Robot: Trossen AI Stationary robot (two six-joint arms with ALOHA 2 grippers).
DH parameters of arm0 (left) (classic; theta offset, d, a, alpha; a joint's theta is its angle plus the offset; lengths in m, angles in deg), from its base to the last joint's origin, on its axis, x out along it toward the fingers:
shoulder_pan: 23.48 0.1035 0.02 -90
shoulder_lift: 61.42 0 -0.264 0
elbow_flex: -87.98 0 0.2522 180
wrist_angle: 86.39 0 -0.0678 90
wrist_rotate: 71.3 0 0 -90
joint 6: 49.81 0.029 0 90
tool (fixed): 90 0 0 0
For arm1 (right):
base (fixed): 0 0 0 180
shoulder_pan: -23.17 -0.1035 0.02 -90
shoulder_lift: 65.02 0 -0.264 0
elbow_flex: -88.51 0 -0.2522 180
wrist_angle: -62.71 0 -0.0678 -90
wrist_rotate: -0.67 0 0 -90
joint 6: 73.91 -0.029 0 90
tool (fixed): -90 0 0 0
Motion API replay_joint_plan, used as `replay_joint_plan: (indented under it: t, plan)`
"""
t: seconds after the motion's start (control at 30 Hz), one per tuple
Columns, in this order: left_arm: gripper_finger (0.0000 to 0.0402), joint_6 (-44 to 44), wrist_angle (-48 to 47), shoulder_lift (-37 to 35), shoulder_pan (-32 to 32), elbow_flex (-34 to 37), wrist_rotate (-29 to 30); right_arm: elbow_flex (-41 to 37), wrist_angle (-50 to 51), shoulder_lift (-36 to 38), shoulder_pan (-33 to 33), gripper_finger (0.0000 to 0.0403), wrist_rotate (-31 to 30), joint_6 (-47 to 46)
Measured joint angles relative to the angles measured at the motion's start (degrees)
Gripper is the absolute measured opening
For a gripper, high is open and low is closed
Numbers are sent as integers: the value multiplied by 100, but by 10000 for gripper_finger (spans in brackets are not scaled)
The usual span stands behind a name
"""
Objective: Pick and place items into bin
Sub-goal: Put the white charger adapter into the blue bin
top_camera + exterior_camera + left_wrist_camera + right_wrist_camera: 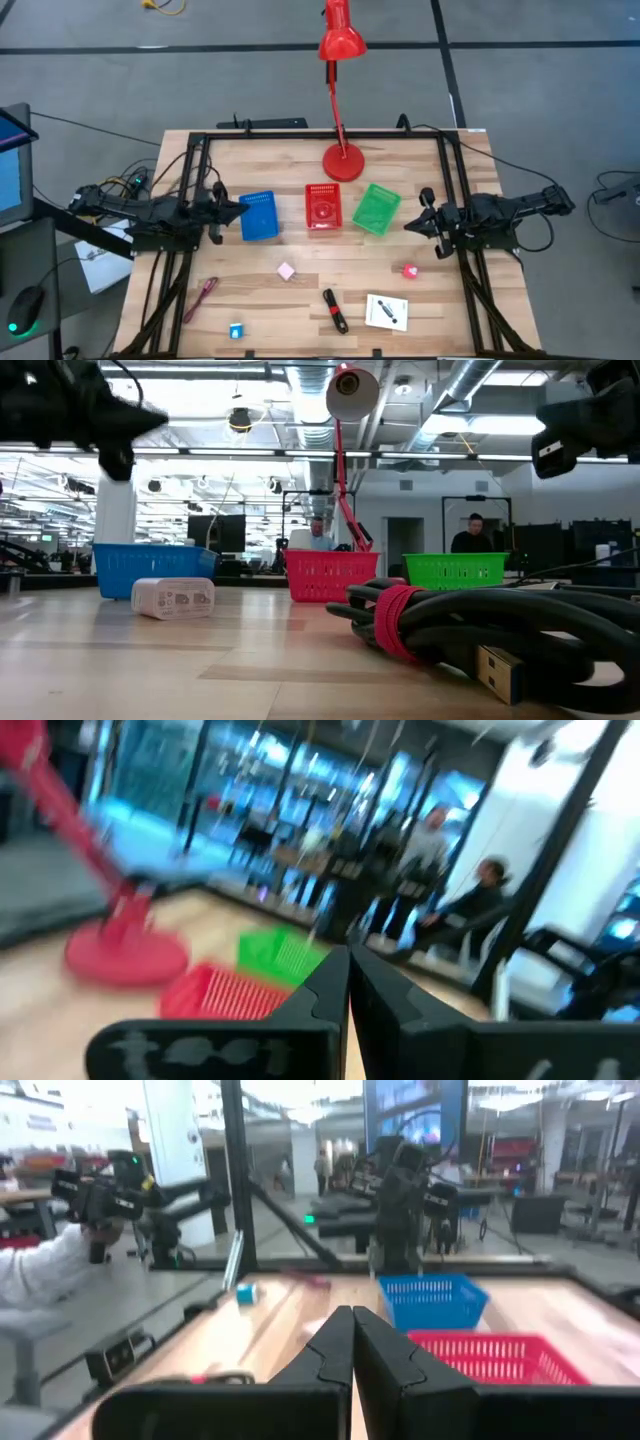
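In the high view, three bins stand in a row at mid-table: blue (259,215), red (322,206) and green (377,208). Nearer the front edge, a pink cube (286,271), a red ball-like piece (409,270), a maroon cord (205,297), a tiny blue cube (236,331), a coiled black cable with a red tie and a white card (386,311) lie on the wood. My left gripper (238,210) hovers shut just left of the blue bin. My right gripper (410,225) hovers shut just right of the green bin. Both wrist views show closed fingertips, left (348,975) and right (352,1325).
A red desk lamp's base (344,162) stands behind the red bin, and its head (341,40) reaches past the far edge. Black frame rails (455,190) run along both table sides. People sit in the room beyond the table. A sleeved arm (40,1275) shows in the right wrist view.
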Motion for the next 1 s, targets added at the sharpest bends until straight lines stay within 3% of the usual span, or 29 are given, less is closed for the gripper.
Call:
replay_joint_plan:
  t: [0.1,0.23,0.5,0.7,1.0]
  plan:
    - [0,258,85,57,-9,-445,-10,0,-299,2,0,0,-131,105]
    - [0,708,-414,665,-62,-1177,313,17,-566,2,0,0,-169,613]
    - [0,1843,-1370,2954,-91,-3188,256,33,-716,2,0,0,-148,618]
    - [5,1650,-2221,4468,-92,-4105,328,42,-517,2,-4,21,76,1139]
    - [98,1011,-2769,6286,-92,-4939,345,50,65,2,39,101,147,1255]
